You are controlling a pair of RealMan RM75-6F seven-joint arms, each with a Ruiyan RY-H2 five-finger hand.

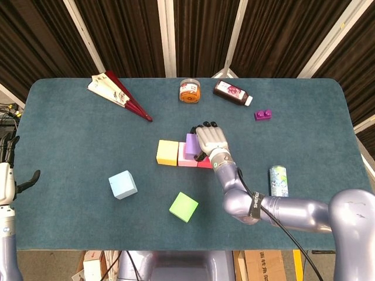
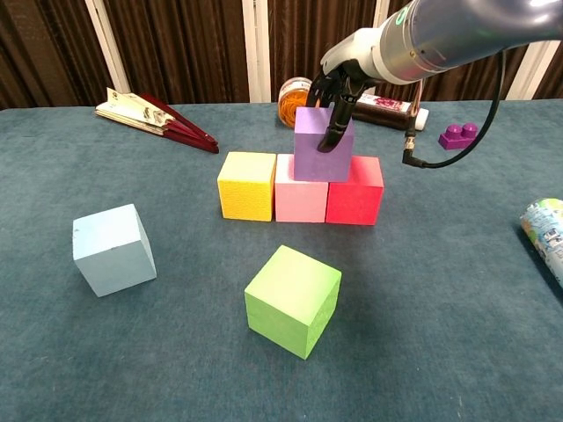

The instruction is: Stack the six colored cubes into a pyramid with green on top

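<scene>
I am letting go of the purple cube (image 2: pixel 322 143) with my right hand (image 2: pixel 339 83), fingers (image 2: pixel 333 132) opening over its top and front, setting it across the seam between the pink cube (image 2: pixel 300 188) and red cube (image 2: pixel 356 191), with the yellow cube (image 2: pixel 246 185) completing the base row. That puts me about halfway, by my judgement. The light blue cube (image 2: pixel 113 250) and green cube (image 2: pixel 292 300) are waiting on the table (image 2: pixel 457 308) nearer me, while my left hand (image 1: pixel 7 170) is idling at the table's edge, fingers apart and holding nothing.

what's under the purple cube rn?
The purple cube sits across the seam of the pink cube and red cube, being released by the right hand. The contact faces underneath are hidden.
</scene>
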